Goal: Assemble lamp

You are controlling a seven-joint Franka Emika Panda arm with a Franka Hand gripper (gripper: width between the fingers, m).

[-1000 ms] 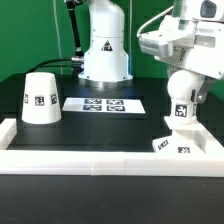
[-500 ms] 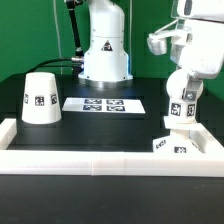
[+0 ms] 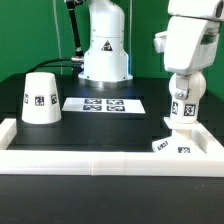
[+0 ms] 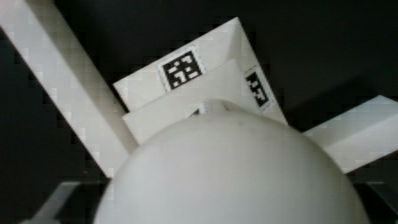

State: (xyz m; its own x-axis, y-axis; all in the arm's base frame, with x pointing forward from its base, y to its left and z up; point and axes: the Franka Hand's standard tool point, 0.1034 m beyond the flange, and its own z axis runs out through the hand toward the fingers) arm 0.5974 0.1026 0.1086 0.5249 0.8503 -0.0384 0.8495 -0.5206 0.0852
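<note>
The fingers (image 3: 183,98) clamp the bulb (image 3: 180,113) upright; the base (image 3: 172,146) lies just beneath them on the bench (image 3: 110,130).

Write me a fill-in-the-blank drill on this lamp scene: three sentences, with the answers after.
1. The shade stands at the exterior view's ___ side.
2. The gripper is shut on the ___, above the base.
3. The marker board lies flat on the table, ___ the shade and the base.

Missing words: left; bulb; between.
</note>
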